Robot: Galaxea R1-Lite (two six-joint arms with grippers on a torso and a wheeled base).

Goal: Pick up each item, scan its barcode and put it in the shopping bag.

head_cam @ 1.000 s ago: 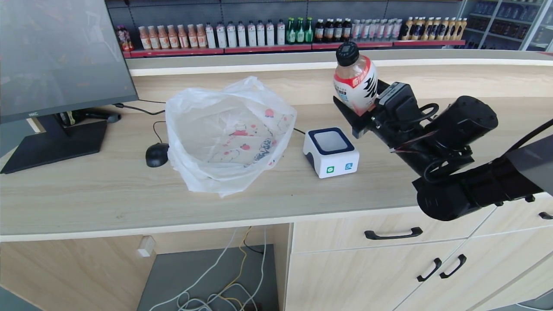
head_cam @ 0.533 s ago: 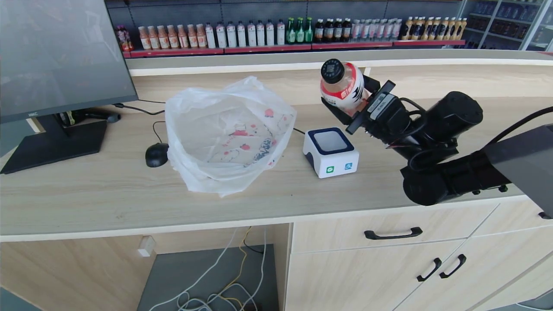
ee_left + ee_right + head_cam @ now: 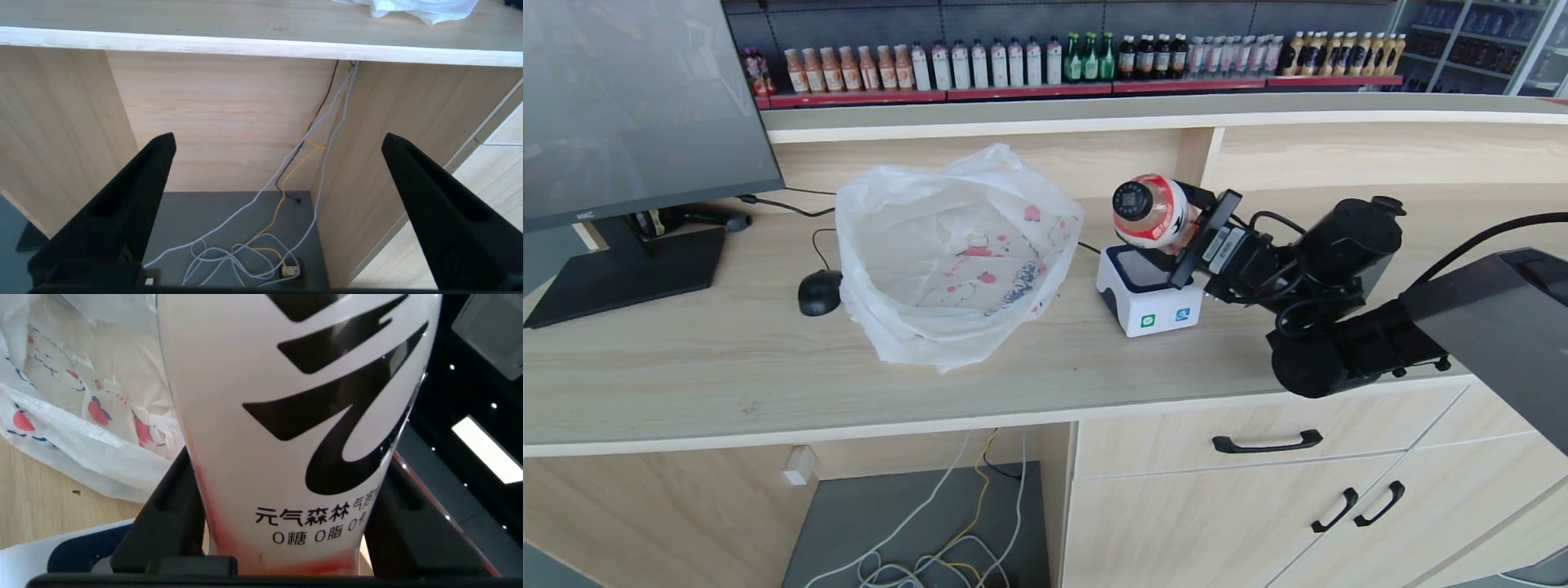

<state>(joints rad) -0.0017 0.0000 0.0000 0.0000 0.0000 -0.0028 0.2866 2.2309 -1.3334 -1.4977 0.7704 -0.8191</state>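
My right gripper is shut on a drink bottle with a white, red and black label and a black cap. The bottle lies tipped on its side, cap toward the camera, just above the dark window of the white scanner box. In the right wrist view the bottle sits between the black fingers. The white plastic shopping bag stands open on the counter to the left of the scanner. My left gripper hangs open above counter height, in front of the leg space with cables.
A black mouse lies left of the bag, and a monitor on a black stand fills the far left. A raised wooden ledge runs behind the counter. Drawers with black handles sit below at the right.
My right arm has carried the bottle a little down and to the left, tipping it further onto its side.
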